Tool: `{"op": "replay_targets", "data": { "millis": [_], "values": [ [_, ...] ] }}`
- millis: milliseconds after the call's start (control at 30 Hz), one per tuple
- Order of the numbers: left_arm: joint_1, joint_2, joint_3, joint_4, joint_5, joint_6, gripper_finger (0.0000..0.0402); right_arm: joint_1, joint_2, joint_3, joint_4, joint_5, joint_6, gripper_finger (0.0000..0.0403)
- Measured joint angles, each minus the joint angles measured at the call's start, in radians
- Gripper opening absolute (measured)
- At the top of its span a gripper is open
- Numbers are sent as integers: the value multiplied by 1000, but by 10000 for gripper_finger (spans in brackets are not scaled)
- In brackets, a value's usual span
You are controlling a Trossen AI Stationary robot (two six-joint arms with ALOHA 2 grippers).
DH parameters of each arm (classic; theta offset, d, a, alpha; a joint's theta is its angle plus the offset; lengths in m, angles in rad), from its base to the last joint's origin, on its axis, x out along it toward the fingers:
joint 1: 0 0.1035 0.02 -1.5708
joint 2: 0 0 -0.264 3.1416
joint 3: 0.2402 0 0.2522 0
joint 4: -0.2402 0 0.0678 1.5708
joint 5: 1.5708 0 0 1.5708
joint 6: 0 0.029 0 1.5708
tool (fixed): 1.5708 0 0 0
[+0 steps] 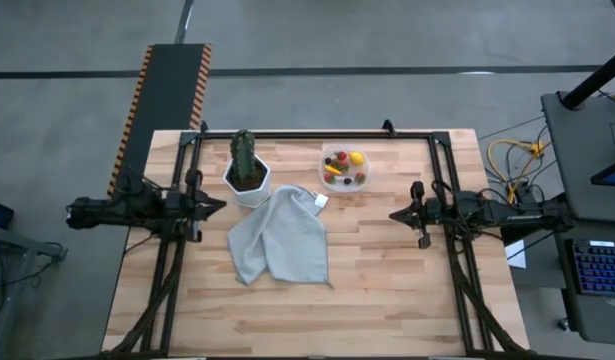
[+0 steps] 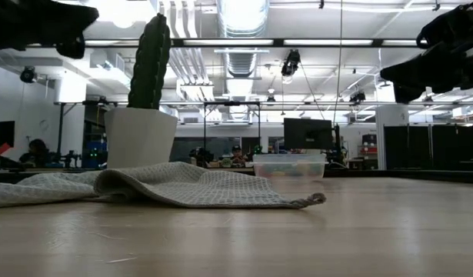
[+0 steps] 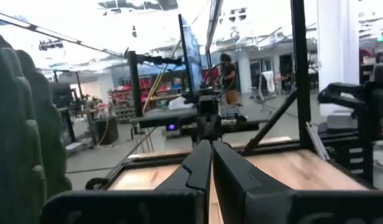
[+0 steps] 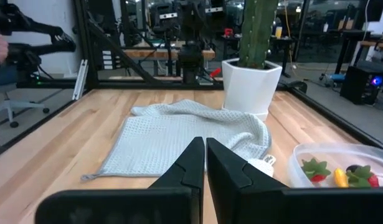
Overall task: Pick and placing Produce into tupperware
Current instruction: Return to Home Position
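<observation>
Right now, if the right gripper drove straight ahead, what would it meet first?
Probably nothing until the left gripper: the right gripper sits high, likely clearing the grey cloth; depth unclear.

Bare tabletop (image 1: 387, 290) lies wide open on the right; cactus pot (image 1: 249, 186), towel (image 1: 279, 238) and tupperware (image 1: 347, 189) cluster, leaving only a narrow gap.

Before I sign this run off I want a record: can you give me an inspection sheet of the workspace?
Surface: wooden table, nothing spilled seen.
Job's things: produce inside the tupperware; none seen outside it.
Clutter: potted cactus, grey cloth beside it.
Grippers: left gripper and right gripper shut, empty, at opposite table sides.
Cables: yellow cable beyond the right arm.
Surroundings: a person beyond the table.
</observation>
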State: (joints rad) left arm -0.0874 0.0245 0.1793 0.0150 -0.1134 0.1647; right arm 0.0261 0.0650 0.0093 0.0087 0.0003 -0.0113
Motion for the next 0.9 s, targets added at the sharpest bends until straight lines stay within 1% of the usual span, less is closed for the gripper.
{"op": "replay_targets", "data": {
  "millis": [33,100,233,300,500,533,700,900],
  "values": [
    [-1,-11,-7,8,2,-4,0,0,5,0,1,0,0,9],
    [1,7,-25,-13,3,-20,0,0,14,0,-2,-2,0,9],
    [3,43,-53,15,-11,-49,0,0,31,1,-1,-1,3,9],
    [4,33,-79,-5,-19,-80,0,0,37,1,2,1,4,9],
    [3,1,-162,86,-2,-110,0,0,40,1,5,1,-11,9],
    [3,6,-170,71,-2,-108,0,0,39,1,10,1,-17,9],
    [3,19,-171,32,-35,-130,0,0,41,1,69,2,-62,8],
    [3,20,-172,26,-38,-149,0,0,41,1,90,17,-95,8]
  ]
}}
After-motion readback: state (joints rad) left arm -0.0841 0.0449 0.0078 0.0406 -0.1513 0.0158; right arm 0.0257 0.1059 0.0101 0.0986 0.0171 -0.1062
